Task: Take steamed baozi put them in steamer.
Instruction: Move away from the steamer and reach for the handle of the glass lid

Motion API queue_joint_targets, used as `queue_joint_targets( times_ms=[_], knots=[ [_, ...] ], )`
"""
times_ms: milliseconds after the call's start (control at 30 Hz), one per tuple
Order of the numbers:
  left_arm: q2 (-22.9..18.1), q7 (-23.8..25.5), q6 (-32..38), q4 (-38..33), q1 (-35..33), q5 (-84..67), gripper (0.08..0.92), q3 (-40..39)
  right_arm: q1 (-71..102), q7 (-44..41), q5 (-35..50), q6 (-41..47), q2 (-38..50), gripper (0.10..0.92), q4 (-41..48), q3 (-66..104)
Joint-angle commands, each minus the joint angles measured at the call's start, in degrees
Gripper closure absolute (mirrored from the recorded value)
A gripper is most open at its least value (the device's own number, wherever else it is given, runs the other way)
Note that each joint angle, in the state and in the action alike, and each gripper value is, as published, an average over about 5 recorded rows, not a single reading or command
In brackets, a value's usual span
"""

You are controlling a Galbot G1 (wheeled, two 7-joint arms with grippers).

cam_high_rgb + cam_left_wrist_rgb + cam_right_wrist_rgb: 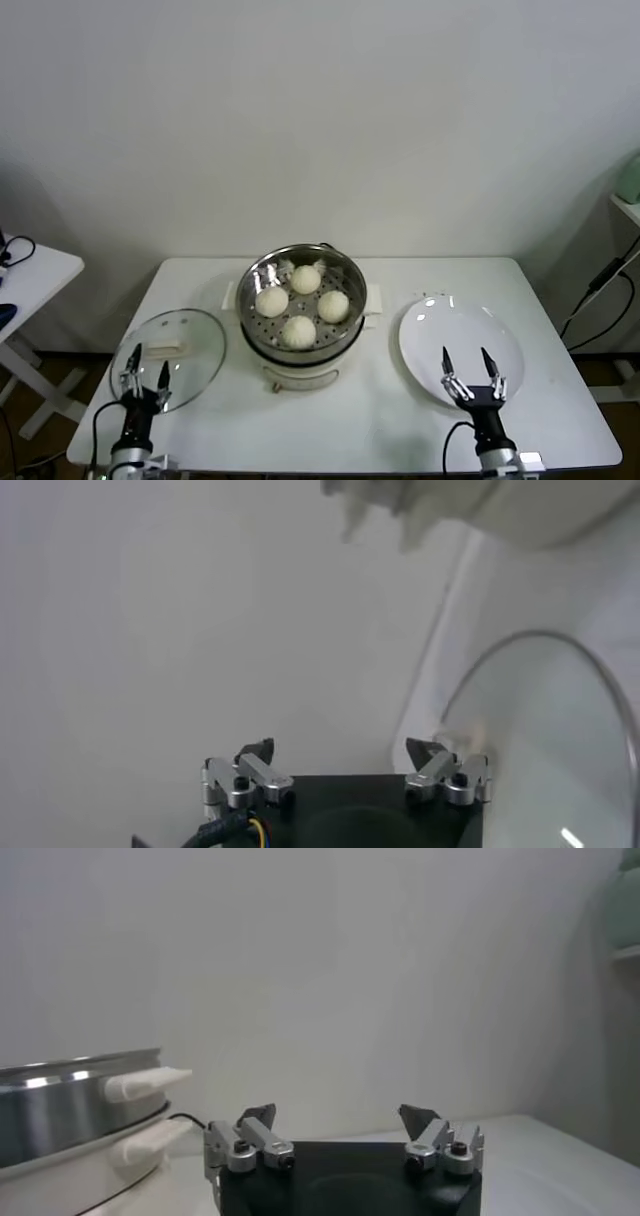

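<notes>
We see all four steamed baozi (pixel 301 305) already sitting on the perforated tray inside the steamer (pixel 352 275), which stands at the middle of the white worktop (pixel 560 420). The white plate (pixel 430 340) to its right is bare, and the glass lid (pixel 195 350) lies flat to its left. Our left claw (pixel 145 378) hovers over the lid's near edge, spread and holding nothing; our right claw (pixel 472 374) hovers over the plate's near edge, likewise spread and empty. We judge the buns light, soft and easily dented, perhaps slightly tacky, so any hold should pinch gently across the widest part of the sides, never the top.
</notes>
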State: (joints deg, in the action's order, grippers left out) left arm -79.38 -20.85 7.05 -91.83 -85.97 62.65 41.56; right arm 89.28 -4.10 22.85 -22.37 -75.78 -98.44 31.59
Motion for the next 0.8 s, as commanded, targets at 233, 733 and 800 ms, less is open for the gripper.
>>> queue_joint_targets(
  times_ms=[233,733,800],
  knots=[
    [2.22,-0.44,-1.91,9.05,7.28,10.6,0.177,-0.31,0.45,-0.16,1.81,-2.29,-0.2,0.203,1.79,-0.05],
    [4.01,-0.11,-1.88,11.99,10.07,11.43,0.177,-0.86,1.1,-0.29,1.91,-3.11,-0.61,0.203,1.47,0.18],
    [4.21,-0.06,-1.92,12.12,10.36,11.45,0.177,-0.97,1.24,-0.28,1.93,-3.19,-0.61,0.203,1.29,0.27]
  ],
)
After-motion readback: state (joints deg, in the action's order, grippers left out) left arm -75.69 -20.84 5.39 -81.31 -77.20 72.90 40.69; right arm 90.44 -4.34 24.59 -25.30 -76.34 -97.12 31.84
